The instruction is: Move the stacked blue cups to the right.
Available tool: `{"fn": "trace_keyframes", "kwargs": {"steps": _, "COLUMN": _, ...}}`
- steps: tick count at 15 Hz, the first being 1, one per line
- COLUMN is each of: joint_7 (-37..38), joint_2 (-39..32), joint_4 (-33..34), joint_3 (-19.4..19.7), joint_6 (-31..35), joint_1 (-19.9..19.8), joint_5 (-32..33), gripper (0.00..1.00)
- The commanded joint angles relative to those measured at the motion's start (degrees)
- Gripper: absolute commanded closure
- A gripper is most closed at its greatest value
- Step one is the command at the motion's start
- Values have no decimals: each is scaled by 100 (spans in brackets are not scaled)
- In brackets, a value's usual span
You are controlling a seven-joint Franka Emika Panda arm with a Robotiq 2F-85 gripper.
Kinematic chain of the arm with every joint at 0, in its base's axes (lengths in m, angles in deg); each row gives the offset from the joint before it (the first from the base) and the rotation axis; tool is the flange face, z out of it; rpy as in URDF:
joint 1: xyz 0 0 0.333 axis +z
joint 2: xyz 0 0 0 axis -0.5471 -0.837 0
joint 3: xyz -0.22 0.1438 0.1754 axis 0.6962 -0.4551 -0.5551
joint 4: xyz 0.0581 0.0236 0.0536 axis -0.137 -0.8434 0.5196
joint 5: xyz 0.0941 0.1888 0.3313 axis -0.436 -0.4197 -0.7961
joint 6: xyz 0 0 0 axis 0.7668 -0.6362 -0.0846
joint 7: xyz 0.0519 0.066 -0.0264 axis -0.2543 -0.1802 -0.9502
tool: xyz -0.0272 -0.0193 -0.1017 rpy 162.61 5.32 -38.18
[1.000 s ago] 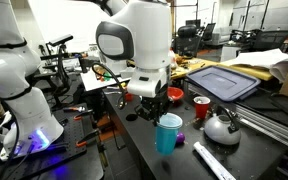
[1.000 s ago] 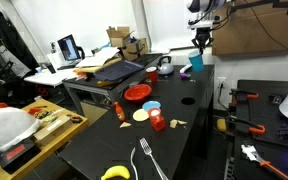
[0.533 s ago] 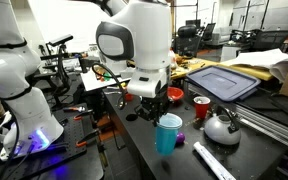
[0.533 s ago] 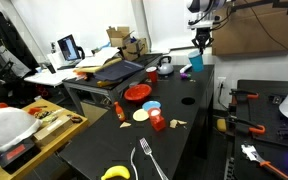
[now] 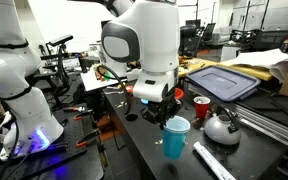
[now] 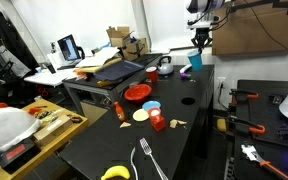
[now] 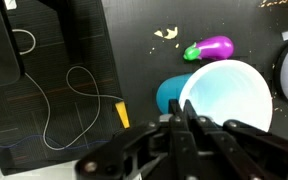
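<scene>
The stacked blue cups are light-blue tumblers hanging tilted in my gripper above the black table, just left of the silver kettle. In the wrist view their wide rim fills the right of the frame, and the base leans away to the left. My gripper is right over them. Its fingers are pressed together on the near rim. The cups and the gripper also show at the table's far end in an exterior view.
A red cup and a blue tray lid lie behind the kettle. A purple toy eggplant lies beside the cups. A white bar lies in front. A red bowl and a small blue dish sit mid-table.
In an exterior view the arm has shifted to the right and the blue cups have moved with it, a little right and nearer, now tilted. The other exterior view shows no visible change.
</scene>
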Motion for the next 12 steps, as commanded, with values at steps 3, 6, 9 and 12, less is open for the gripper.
{"fn": "trace_keyframes", "kwargs": {"steps": 3, "joint_7": -51, "joint_2": -514, "joint_4": 592, "joint_3": -49, "joint_6": -188, "joint_1": -177, "joint_5": -801, "gripper": 99}}
{"fn": "trace_keyframes", "kwargs": {"steps": 6, "joint_7": -91, "joint_2": -627, "joint_4": 629, "joint_3": -46, "joint_6": -126, "joint_1": -177, "joint_5": -830, "gripper": 99}}
{"fn": "trace_keyframes", "kwargs": {"steps": 9, "joint_7": -155, "joint_2": -645, "joint_4": 546, "joint_3": -71, "joint_6": -97, "joint_1": -164, "joint_5": -818, "gripper": 99}}
{"fn": "trace_keyframes", "kwargs": {"steps": 12, "joint_7": -336, "joint_2": -629, "joint_4": 455, "joint_3": -136, "joint_6": -22, "joint_1": -174, "joint_5": -881, "gripper": 99}}
